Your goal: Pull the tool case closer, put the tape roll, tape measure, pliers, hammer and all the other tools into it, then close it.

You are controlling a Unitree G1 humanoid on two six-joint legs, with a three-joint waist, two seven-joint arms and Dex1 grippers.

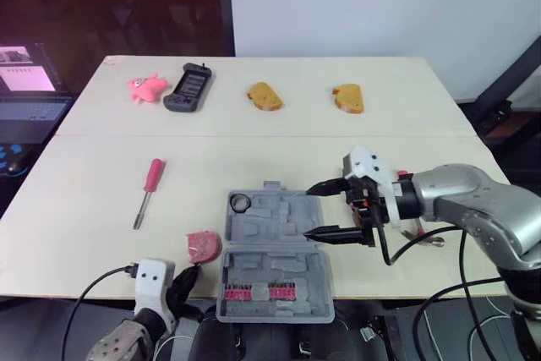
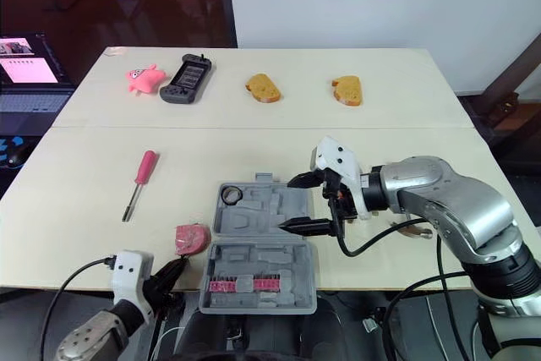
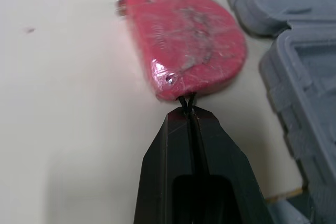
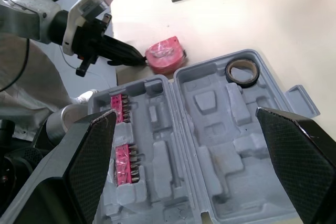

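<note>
The grey tool case (image 1: 275,251) lies open near the table's front edge. A black tape roll (image 1: 239,202) sits in its far left pocket. The red tape measure (image 1: 204,246) rests on the table just left of the case. My left gripper (image 1: 190,275) is shut, its tips touching the tape measure's (image 3: 186,40) near edge. My right gripper (image 1: 330,210) hovers wide open over the case's right side, nothing between its fingers (image 4: 89,150). A pink-handled screwdriver (image 1: 148,190) lies further left. The pliers (image 2: 414,227) lie partly hidden behind my right arm.
Along the table's far edge lie a pink toy (image 1: 145,87), a black handheld device (image 1: 188,87) and two bread pieces (image 1: 265,96) (image 1: 348,98). Red bit holders (image 1: 258,292) sit in the case's near half. A laptop (image 1: 30,90) stands off the table's left side.
</note>
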